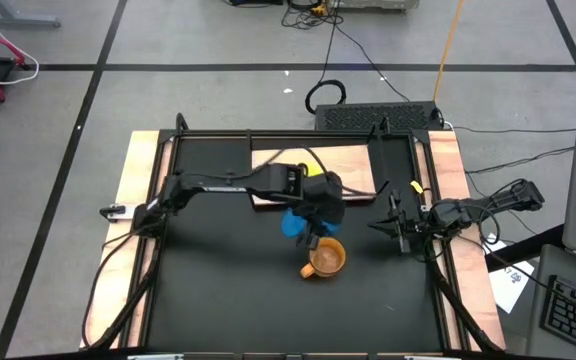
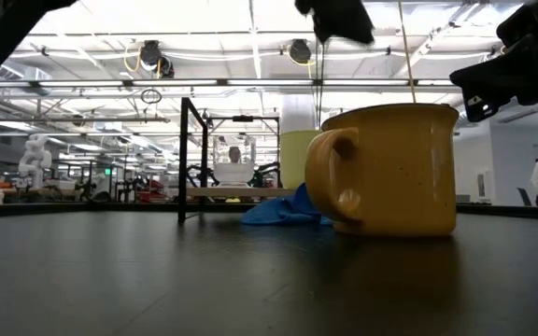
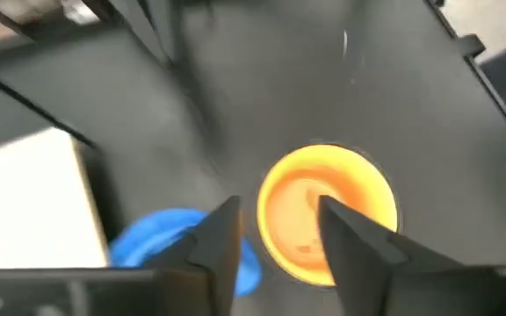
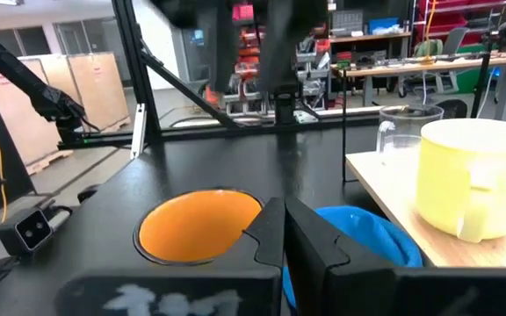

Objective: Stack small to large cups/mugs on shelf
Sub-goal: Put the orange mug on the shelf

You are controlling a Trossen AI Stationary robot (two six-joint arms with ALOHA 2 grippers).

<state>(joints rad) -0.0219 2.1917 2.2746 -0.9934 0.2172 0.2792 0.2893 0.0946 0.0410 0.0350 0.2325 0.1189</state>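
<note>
Fingers of left gripper (image 1: 310,240) spread, empty, above orange mug (image 1: 325,258), frame centre.
We note right gripper (image 1: 400,236) pinched shut, waiting centre-right; yellow mug (image 4: 470,175) on shelf (image 1: 353,172).

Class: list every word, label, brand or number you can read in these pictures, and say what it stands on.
None can be read.
Orange-brown mug: plain, no print.
Yellow mug on the shelf: plain.
Blue cloth: plain.
Paper sheet beside the table: marks too small to read.
</note>
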